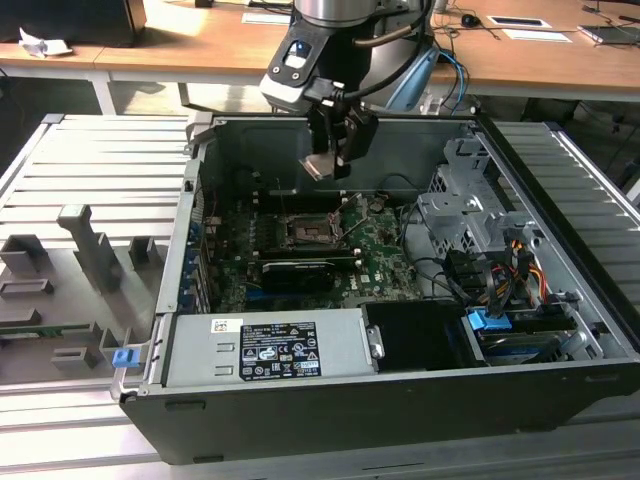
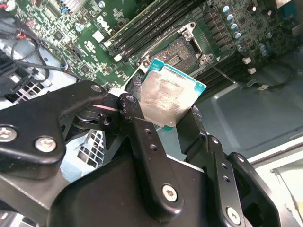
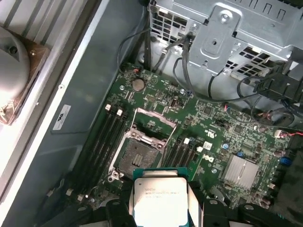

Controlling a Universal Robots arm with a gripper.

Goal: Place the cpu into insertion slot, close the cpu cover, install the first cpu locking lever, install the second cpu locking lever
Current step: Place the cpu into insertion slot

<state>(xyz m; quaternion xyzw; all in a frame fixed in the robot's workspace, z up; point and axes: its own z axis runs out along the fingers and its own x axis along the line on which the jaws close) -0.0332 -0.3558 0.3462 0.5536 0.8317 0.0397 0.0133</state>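
In the exterior view my gripper [image 1: 333, 165] hangs inside the open computer case, above the motherboard, shut on the cpu [image 1: 321, 166]. The chip is tilted, its tan face showing there. Both wrist views show its silvery grey face, cpu [image 2: 168, 97] [image 3: 160, 196], clamped between the black fingers [image 2: 137, 125]. The insertion slot [image 1: 308, 233] [image 3: 137, 156] [image 2: 177, 49] lies open and bare below, a short way from the chip. The cpu cover [image 3: 152, 125] stands flipped up at the slot's right edge. A thin locking lever [image 2: 222, 73] sticks out beside the slot.
A long black card [image 1: 295, 272] sits in front of the slot, memory slots [image 3: 102, 142] beside it. The drive cage [image 1: 465, 205] with cables is on the exterior view's right, and the power supply [image 1: 265, 350] is at the front. A grey fixture tray [image 1: 80, 260] lies outside the case.
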